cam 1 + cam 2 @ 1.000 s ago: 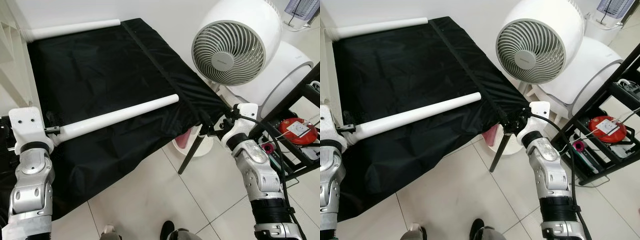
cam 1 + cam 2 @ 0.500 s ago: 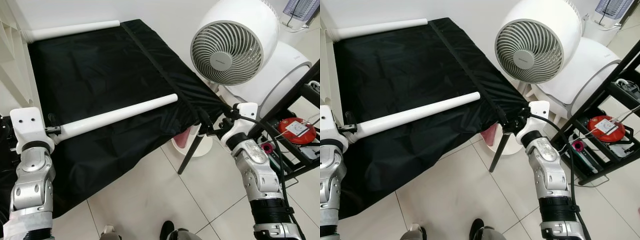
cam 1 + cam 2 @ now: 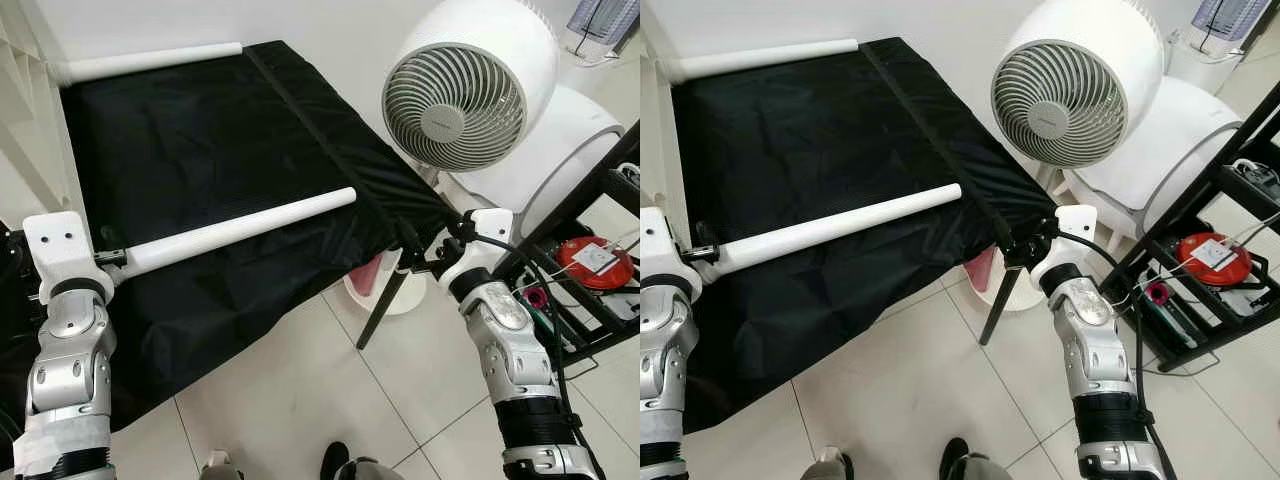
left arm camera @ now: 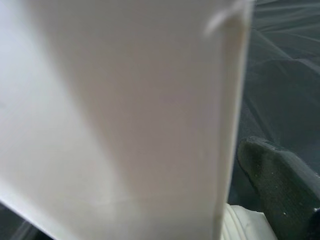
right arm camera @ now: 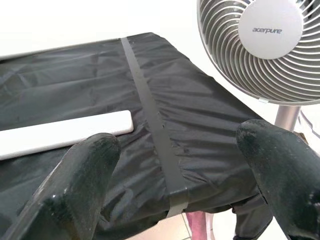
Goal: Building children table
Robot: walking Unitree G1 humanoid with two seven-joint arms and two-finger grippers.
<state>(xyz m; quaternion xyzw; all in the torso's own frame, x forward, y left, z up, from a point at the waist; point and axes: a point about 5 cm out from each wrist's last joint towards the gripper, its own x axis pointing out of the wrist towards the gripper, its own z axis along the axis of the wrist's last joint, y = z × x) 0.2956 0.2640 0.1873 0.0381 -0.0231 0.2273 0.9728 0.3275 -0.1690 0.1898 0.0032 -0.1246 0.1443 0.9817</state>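
Note:
A long white table leg (image 3: 240,228) lies across a surface draped in black cloth (image 3: 200,140). My left gripper (image 3: 108,262) is on the edge of a white table panel, beside the leg's near-left end. In the left wrist view the flat white panel (image 4: 125,110) sits close up, with one black finger (image 4: 277,172) beside it. My right gripper (image 3: 418,252) is at the cloth's near-right corner, just above a black support leg (image 3: 385,305). In the right wrist view its fingers (image 5: 85,165) are spread open with nothing between them, the cloth (image 5: 190,115) lying beyond. A second white leg (image 3: 150,62) lies along the far edge.
A white fan (image 3: 458,95) stands just right of the covered surface, with a rounded white appliance (image 3: 580,135) behind it. A black shelf rack (image 3: 610,210) holding a red round object (image 3: 595,262) is at the far right. Tiled floor (image 3: 300,390) lies in front; shoe tips (image 3: 335,462) show at the bottom.
My left wrist has edged slightly right with the white panel's edge still between its fingers. The right gripper stays at the cloth's corner.

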